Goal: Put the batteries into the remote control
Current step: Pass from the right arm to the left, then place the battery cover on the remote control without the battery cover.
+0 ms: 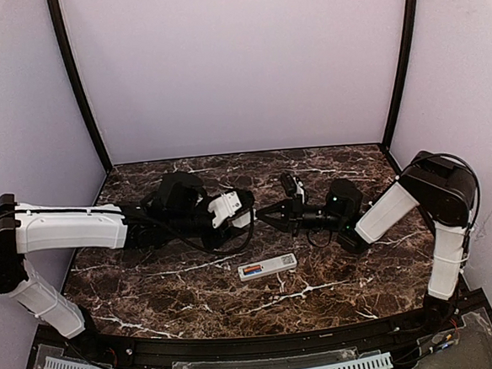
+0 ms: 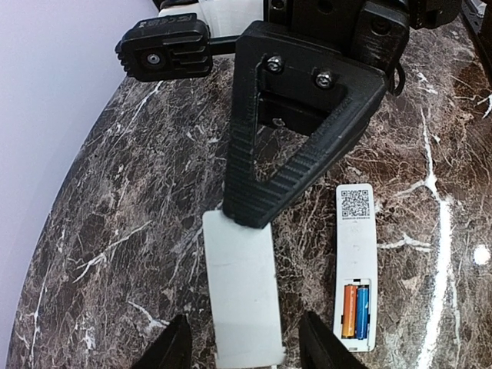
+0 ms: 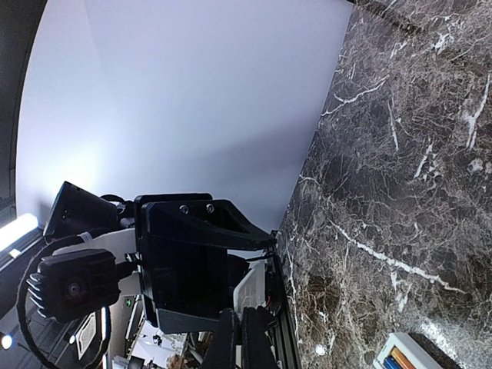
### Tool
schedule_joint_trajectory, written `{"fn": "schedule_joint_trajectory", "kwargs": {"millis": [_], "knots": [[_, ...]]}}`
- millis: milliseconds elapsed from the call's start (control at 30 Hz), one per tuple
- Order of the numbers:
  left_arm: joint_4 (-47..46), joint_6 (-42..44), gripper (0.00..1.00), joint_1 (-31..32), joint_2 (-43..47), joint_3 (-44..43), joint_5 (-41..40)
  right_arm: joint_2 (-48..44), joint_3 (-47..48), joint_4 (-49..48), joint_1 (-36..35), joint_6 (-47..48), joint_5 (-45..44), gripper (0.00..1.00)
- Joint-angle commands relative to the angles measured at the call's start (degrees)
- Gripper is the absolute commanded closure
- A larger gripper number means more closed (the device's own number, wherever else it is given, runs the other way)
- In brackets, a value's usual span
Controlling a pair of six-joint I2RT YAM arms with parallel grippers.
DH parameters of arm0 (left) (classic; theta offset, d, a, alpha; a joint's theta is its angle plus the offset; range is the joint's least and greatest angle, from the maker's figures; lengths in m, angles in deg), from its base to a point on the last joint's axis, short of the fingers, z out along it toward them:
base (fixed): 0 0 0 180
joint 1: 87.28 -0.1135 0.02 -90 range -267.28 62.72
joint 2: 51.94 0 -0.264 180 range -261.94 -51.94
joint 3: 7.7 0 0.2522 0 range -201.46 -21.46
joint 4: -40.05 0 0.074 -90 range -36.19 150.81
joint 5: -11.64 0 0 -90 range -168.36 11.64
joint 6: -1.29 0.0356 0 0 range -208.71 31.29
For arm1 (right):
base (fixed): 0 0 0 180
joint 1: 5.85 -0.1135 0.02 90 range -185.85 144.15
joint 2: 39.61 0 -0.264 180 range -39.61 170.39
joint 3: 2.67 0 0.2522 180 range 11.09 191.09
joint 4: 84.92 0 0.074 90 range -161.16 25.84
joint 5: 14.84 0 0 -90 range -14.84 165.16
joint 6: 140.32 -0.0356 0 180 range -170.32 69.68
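- The dark marble table [image 1: 153, 301] carries everything. Light walls close it in on three sides.
- My left arm [image 1: 67, 229] and right arm [image 1: 433, 197] both reach inward and meet nose to nose over the middle of the table.
- My right tool [image 2: 247, 211] is closed. Its black triangular finger lies over the upper end of the white cover [image 2: 242, 284], which it pinches and holds above the marble.
- My left tool [image 2: 244, 350] is partly open. Its two fingertips straddle the lower end of that cover, with a gap showing on each side, so it has hold of nothing.
- The remote control [image 1: 267, 267] lies flat on the table, closer to my bases than the two tools and about midway between the arms. It lies back side up, touched by neither tool. From the left wrist it sits just beside the cover and parallel to it.
- The batteries [image 2: 356, 311] sit side by side in the open compartment at one end of the remote: the orange cell [image 2: 350, 310] next to the blue cell [image 2: 362, 311].
- A QR label [image 2: 355, 204] marks the remote's other end.
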Motion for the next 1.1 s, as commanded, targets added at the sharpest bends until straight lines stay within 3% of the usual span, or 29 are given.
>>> {"fn": "schedule_joint_trajectory", "kwargs": {"millis": [0, 267, 300, 333, 400, 467, 567, 700, 900, 1067], "knots": [[2.73, -0.08, 0.54, 0.25, -0.77, -2.07, -0.13, 0.5, -0.37, -9.38, -0.66, -0.34, -0.41, 1.0], [4.67, 0.38, 0.78, 0.28, -1.04, -2.58, -0.05, 2.05, -0.63, -11.66, -0.67, -1.85, -0.17, 1.0], [4.92, 0.42, 0.81, 0.25, -0.94, -2.57, -0.09, 2.12, -0.45, -11.45, -0.69, -1.93, 0.13, 0.97], [5.49, 0.49, 0.84, 0.25, -0.89, -2.62, 0.21, 2.02, -0.46, -10.85, -0.69, -1.73, 0.14, 0.85], [6.37, 0.63, 0.87, 0.26, -0.47, -2.54, 1.22, 1.28, -0.83, -8.63, -0.49, -0.34, 0.21, 0.73], [7.64, 0.77, 0.91, 0.29, 0.14, -2.28, 2.1, -0.04, -1.35, -5.28, 0.05, 1.61, 0.31, 0.54], [9.46, 0.53, 0.93, 0.2, 1.08, -1.49, 4.19, -2.56, -3.19, -0.78, 1.43, 4.83, 0.57, 0.48], [14.24, 1.09, 0.94, 0.16, 1.03, -0.89, 8.71, -7.54, -5.33, 11.17, 3.19, 12.94, 1.07, 0.48], [22.12, 3.03, 0.93, 0.22, -2.27, -2.66, 12.76, -16.26, -3.26, 41.94, 3.12, 33.78, -3.61, 0.48], [24.76, 2.93, 0.91, 0.28, -5.41, -4.26, 14.75, -18.43, -1.17, 55.3, 2.85, 43.19, -7.06, 0.43]]}}
